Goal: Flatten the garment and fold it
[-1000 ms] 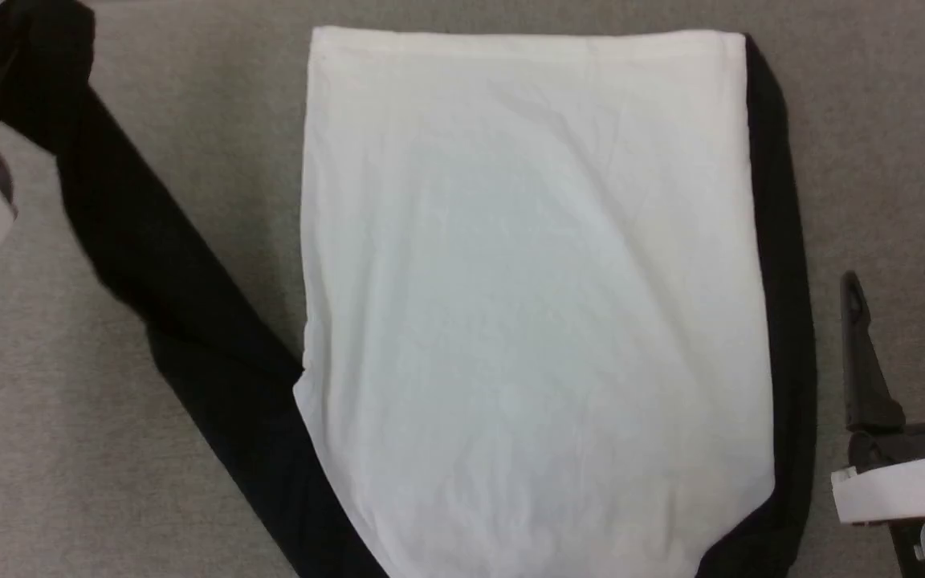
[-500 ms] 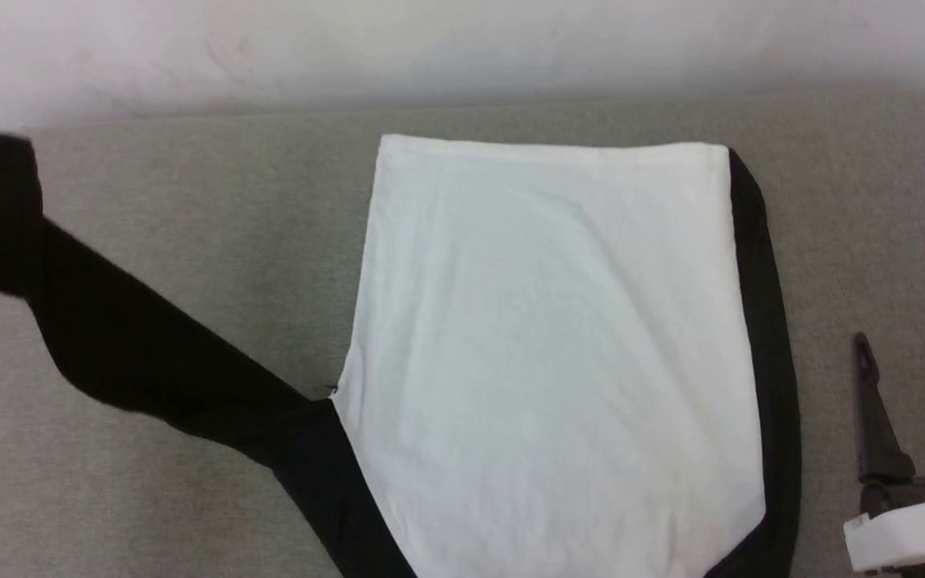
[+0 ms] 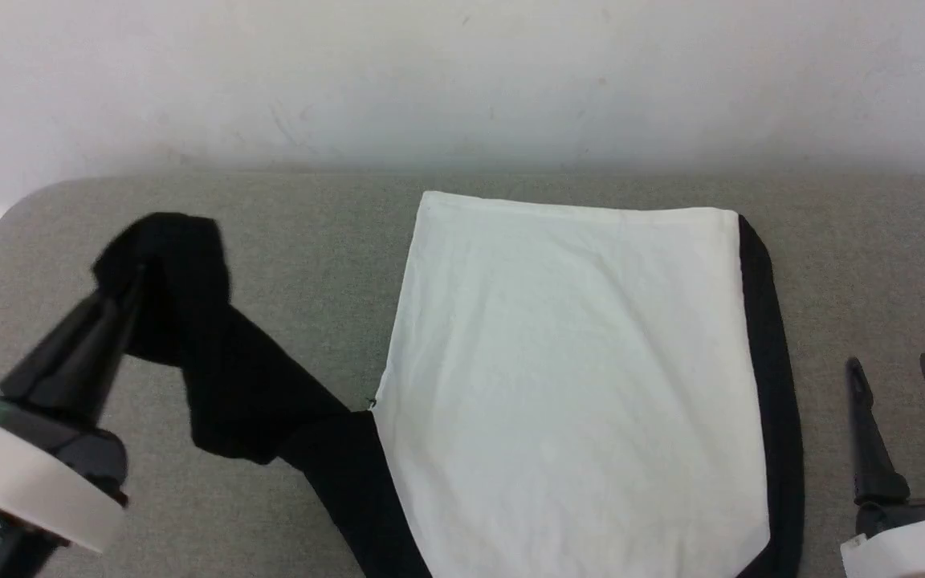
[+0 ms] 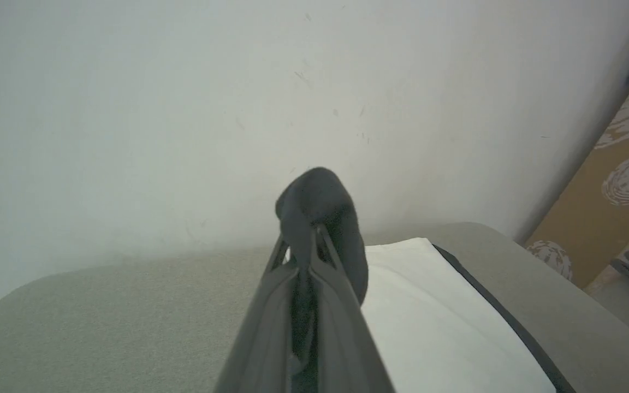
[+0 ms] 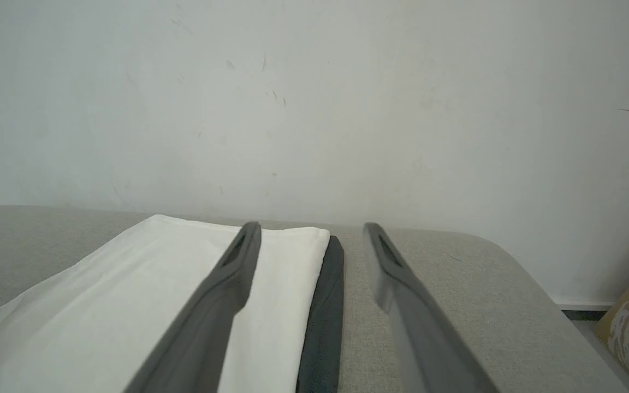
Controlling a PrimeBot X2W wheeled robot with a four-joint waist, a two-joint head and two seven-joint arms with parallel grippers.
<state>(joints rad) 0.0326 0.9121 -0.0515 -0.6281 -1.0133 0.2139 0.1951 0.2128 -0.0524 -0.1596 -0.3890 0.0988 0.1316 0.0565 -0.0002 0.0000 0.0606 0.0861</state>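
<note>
As left end effector (image 4: 310, 232) pinches garment (image 3: 575, 385) — wrist view adds brown panel (image 4: 620, 180).

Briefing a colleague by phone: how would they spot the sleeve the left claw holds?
On the grey table lies a white T-shirt. From its left edge a long black sleeve runs out, its end pinched in the left claw. Unlike the narrow black strip of the other sleeve on the right edge, it is broad and rumpled.

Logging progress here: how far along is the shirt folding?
Done: the shirt lies mostly flat on the table. In hand: the left gripper, jaws shut, holds the black sleeve lifted. Left: lay that sleeve in and fold the shirt; the right gripper is open.
</note>
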